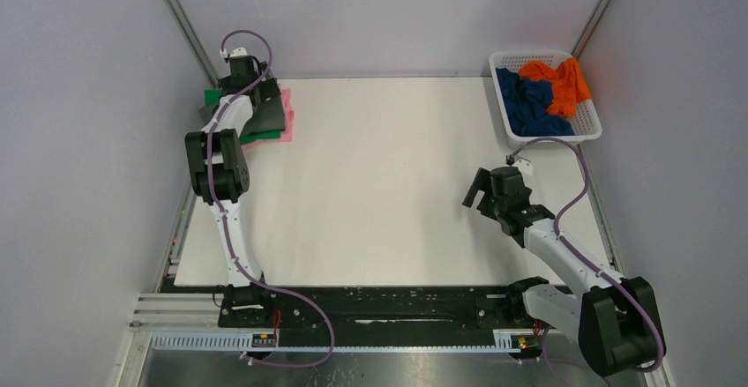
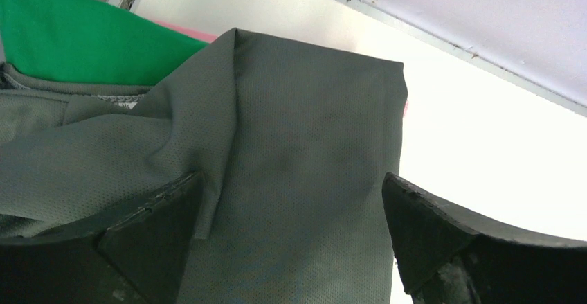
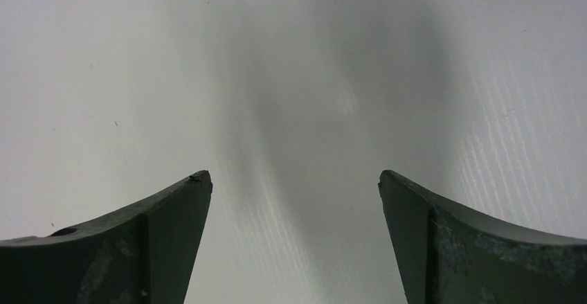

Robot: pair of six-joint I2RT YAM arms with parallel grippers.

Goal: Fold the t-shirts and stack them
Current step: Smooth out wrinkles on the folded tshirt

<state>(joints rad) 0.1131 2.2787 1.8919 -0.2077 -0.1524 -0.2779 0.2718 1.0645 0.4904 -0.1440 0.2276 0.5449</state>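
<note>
Black left fingers [image 2: 145,242] stood wide apart at the bottom of the wrist view, with nothing pinched between them. The right fingers [image 3: 138,248] were just as wide and held nothing, hovering over bare white tabletop [image 1: 388,184].

Ahead of and between the left fingers lay the dark grey t-shirt [image 2: 304,145], folded and resting on top of the pile. Whether the fingertips touched its cloth could not be told. Beyond it, up and to the left of the fingers, the green t-shirt [image 2: 76,41] showed from underneath. The pink t-shirt [image 1: 287,112] peeked out at the pile's edge on the side of the right-hand finger.

Well apart from both sets of fingers, the white basket [image 1: 529,55] held the navy t-shirt [image 1: 529,105] and the orange t-shirt [image 1: 564,83], both crumpled.

The step looked like the release of the grey shirt onto the stack. To do it well, the left fingers should stay wide and lift straight up, so neither tip drags the top layer askew. A loose, creased flap sat by the left-hand finger near the collar. It probably wanted a gentle flattening press, not a pull.
</note>
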